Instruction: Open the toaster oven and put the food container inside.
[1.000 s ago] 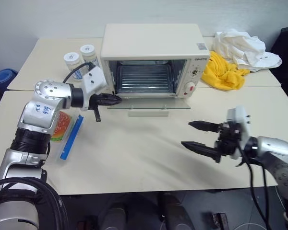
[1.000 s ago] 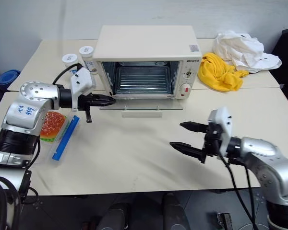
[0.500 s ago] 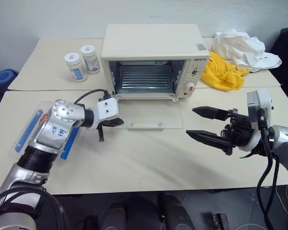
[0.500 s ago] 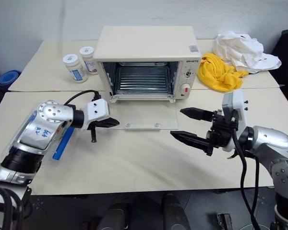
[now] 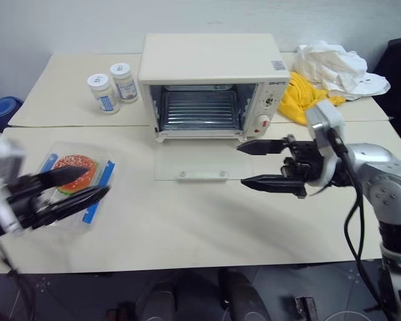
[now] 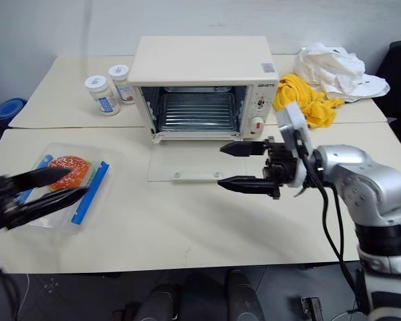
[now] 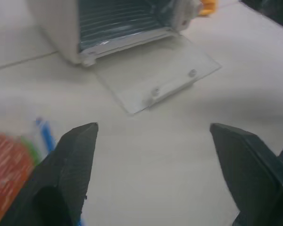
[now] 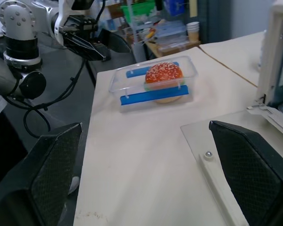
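**A:** How far along was the job, starting from the biggest thing on the counter [image 5: 207, 227]?

**B:** The toaster oven [image 5: 210, 83] sat at twelve o'clock from the robot. Its glass door [image 5: 199, 162] was dropped fully and lay flat on the counter, with the wire rack [image 5: 200, 109] bare inside. The opening step looked done.

**A:** And the food container?

**B:** The food container [image 6: 63, 184] rested on the counter at about ten o'clock, well apart from the oven, with the toy burger [image 6: 68, 170] inside and its blue clips in place. Nothing gripped it, so moving it into the oven was the whole of what remained.

**A:** What about the end effectors?

**B:** The left end effector [image 5: 70, 190] hung over the container's near side, fingers spread apart and empty. The right end effector [image 5: 260, 164] hovered at one o'clock, just beside the open door's right edge, its fingers also spread wide around nothing, pointing across toward the container.

**A:** Anything smaller worth noting?

**B:** Two white jars [image 5: 111, 87] stood at eleven o'clock, beside the oven, not part of the job.
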